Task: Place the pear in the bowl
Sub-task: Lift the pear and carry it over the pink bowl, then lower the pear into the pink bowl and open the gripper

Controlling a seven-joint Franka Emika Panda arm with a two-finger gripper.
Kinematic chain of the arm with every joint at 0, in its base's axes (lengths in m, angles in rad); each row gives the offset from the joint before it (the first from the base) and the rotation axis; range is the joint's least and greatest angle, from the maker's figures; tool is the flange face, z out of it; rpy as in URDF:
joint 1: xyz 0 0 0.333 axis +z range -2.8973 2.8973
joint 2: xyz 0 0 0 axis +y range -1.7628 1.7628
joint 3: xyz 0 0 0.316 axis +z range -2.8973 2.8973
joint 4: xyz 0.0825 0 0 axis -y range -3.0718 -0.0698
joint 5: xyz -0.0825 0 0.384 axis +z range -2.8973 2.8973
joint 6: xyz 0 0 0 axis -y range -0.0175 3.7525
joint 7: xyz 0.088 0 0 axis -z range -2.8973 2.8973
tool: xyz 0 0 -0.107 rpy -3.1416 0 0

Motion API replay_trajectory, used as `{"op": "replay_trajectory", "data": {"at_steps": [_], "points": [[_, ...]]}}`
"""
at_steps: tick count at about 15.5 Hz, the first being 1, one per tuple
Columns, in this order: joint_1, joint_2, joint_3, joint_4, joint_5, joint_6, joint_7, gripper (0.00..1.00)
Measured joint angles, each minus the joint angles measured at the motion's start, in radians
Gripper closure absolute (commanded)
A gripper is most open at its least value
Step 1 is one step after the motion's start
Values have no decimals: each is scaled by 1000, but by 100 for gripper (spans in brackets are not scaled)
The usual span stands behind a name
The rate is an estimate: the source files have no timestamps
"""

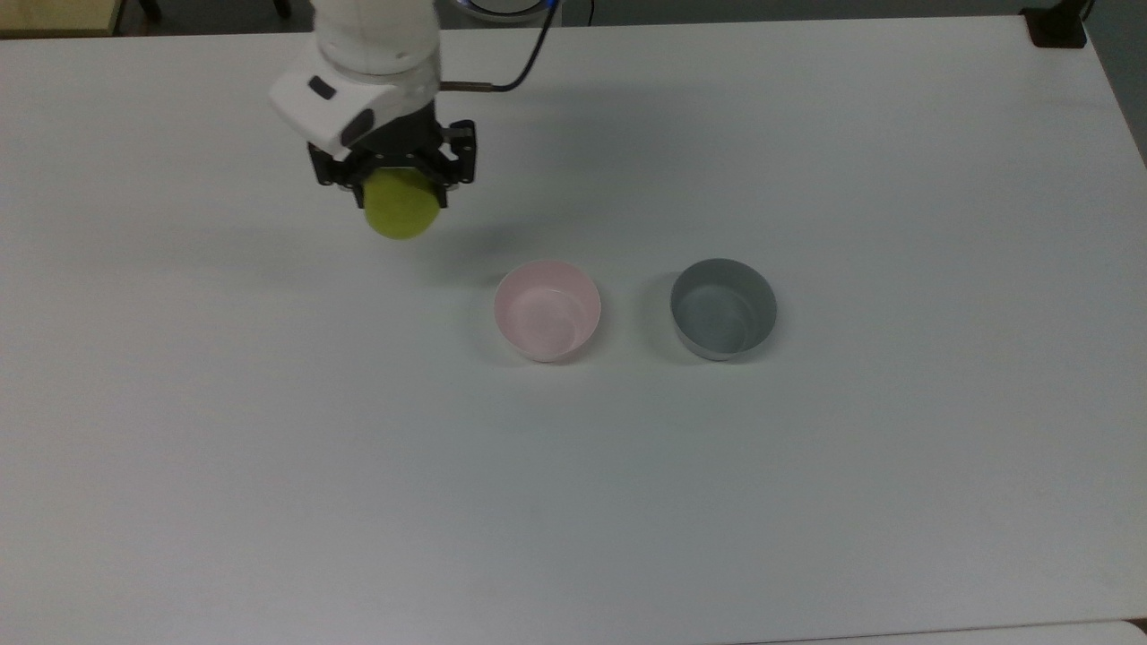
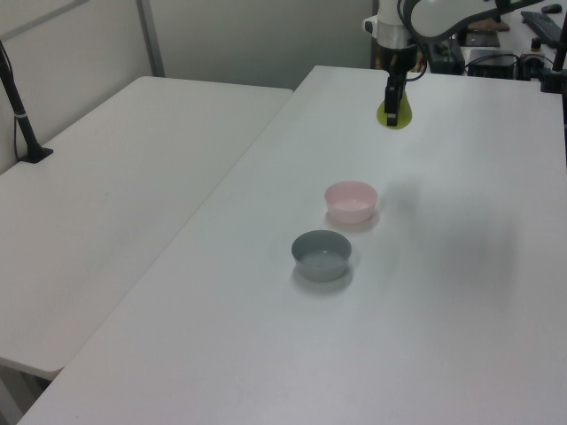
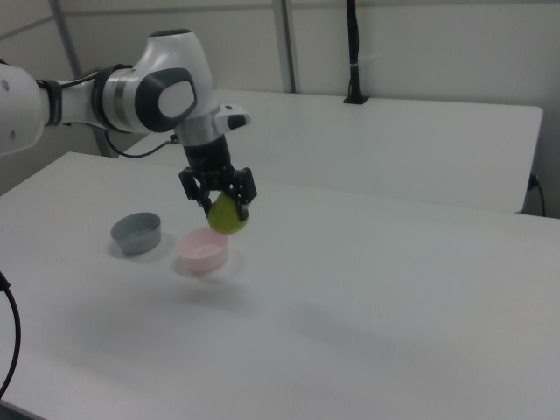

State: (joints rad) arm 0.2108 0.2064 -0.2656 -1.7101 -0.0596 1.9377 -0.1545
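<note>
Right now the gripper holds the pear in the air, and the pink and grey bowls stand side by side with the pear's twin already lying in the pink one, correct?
Not quite: the pink bowl is empty, as the top view shows. The gripper does hold the pear aloft, beside the pink bowl.

The white Franka arm [image 3: 131, 92] reaches out with its wrist turned straight down, and the black two-finger gripper [image 1: 401, 193] hangs in the air, fingers clamped on the small yellow-green rounded pear [image 1: 401, 208]. In the top view it sits up and to the left of the small pale pink round bowl [image 1: 547, 310], clear of the rim.
</note>
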Motion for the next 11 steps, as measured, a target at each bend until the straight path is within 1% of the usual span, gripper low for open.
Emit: {"op": "replay_trajectory", "data": {"at_steps": [2, 3, 6, 8, 11], "points": [[37, 13, 0, 16, 30, 0, 38, 63], [64, 31, 0, 33, 48, 0, 69, 60], [115, 80, 0, 53, 56, 31, 127, 60], [133, 104, 0, 57, 56, 65, 157, 60], [138, 144, 0, 58, 56, 78, 166, 60]]}}
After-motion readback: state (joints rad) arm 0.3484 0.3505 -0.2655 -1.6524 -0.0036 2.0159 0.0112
